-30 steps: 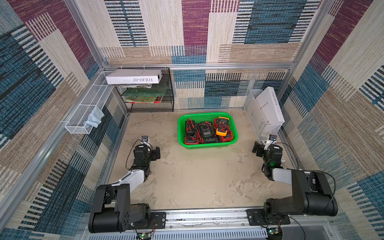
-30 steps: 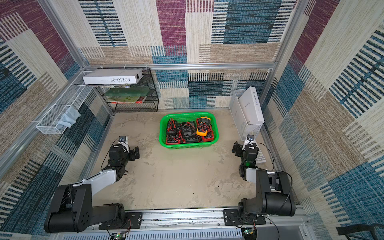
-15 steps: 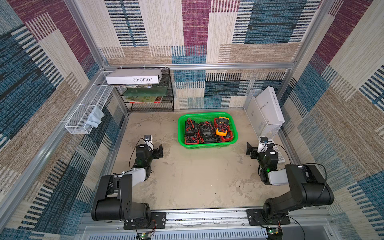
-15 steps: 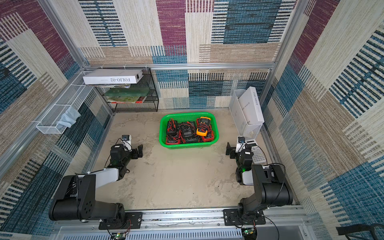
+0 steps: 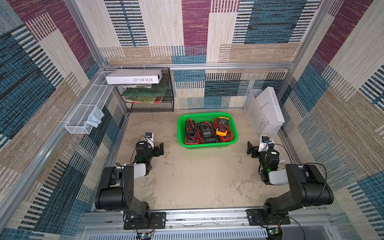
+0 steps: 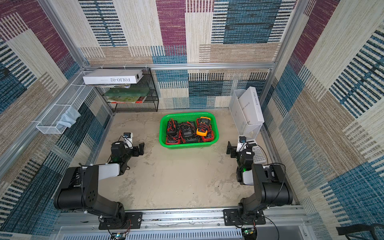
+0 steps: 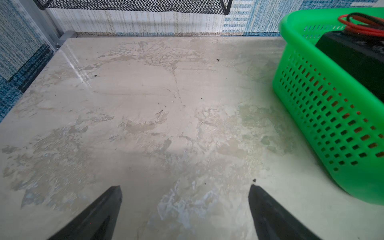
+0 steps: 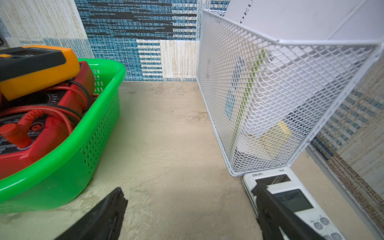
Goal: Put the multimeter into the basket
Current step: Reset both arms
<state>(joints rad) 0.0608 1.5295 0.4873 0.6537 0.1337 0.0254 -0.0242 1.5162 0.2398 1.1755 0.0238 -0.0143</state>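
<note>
The bright green basket stands at the back middle of the table. Several multimeters with red and black leads lie inside it, and an orange multimeter rests on top of red ones. My left gripper hangs low, left of the basket, open and empty. My right gripper hangs low, right of the basket, open and empty, with one finger over a white calculator.
The white calculator lies by the right wall, in front of a white mesh file holder holding white boxes. A black mesh rack stands at the back left. A white wire tray hangs on the left wall.
Both grippers have shifted slightly inward toward the basket. Both stay open. The basket and its contents have not moved.
</note>
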